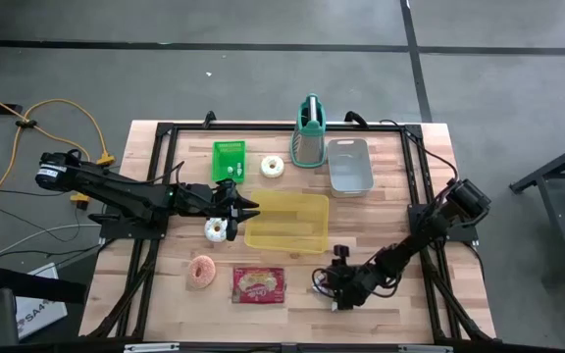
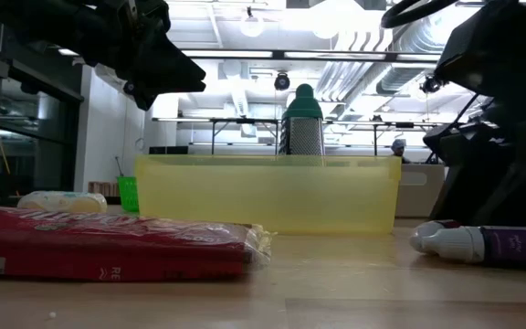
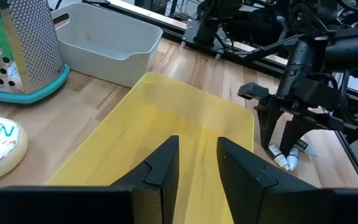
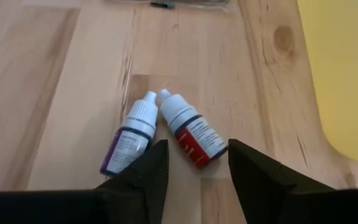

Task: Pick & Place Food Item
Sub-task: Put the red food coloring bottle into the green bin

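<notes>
From the high view, the left gripper (image 1: 251, 208) sits at the left rim of the translucent yellow plastic bin (image 1: 287, 222) in the middle of the wooden table (image 1: 400, 196). A white-iced donut (image 1: 217, 229) lies just beside that gripper, outside the bin. A pink-frosted donut (image 1: 202, 272) and a red snack packet (image 1: 259, 284) lie nearer the front edge, another white donut (image 1: 273, 167) lies by the green basket (image 1: 229, 160), and a teal-handled metal grater (image 1: 309, 132) stands beside a grey tub (image 1: 349, 165). The right gripper (image 1: 337, 291) is low at the front right.

In the low view, the red packet (image 2: 108, 242) lies in front of the yellow bin (image 2: 268, 194), and a purple-labelled dropper bottle (image 2: 482, 244) lies on its side to the right.

The left wrist view shows the left fingers (image 3: 160, 168) a narrow gap apart over the bin (image 3: 185, 124), holding nothing.

The right wrist view shows the right fingers (image 4: 145, 171) spread apart, empty, over two small dropper bottles (image 4: 166, 134) lying touching on the wood.
</notes>
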### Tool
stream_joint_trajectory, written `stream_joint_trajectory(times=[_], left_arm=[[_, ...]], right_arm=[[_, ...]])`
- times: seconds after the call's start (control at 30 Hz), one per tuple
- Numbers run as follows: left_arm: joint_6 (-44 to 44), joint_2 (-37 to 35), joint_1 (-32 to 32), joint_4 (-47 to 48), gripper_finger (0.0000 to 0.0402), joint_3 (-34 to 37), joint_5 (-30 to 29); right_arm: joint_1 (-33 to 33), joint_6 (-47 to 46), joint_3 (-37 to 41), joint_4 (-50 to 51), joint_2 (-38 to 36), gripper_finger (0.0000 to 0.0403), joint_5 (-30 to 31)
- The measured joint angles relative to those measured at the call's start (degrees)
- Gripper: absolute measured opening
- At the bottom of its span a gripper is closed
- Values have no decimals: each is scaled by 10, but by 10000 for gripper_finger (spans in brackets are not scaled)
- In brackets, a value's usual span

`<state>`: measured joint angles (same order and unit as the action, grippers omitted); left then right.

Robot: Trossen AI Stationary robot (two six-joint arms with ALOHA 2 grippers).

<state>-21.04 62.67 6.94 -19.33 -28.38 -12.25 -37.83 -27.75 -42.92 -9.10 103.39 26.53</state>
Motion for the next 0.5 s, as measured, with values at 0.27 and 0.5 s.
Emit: stream_joint_trajectory(times=[0.27,0.5], left_arm=[[0,0,0,0,105,0,0],[0,0,0,0,105,0,0]], right_arm=[[20,26,0,-16,0,153,-33],[20,27,0,-18,0,152,-47]])
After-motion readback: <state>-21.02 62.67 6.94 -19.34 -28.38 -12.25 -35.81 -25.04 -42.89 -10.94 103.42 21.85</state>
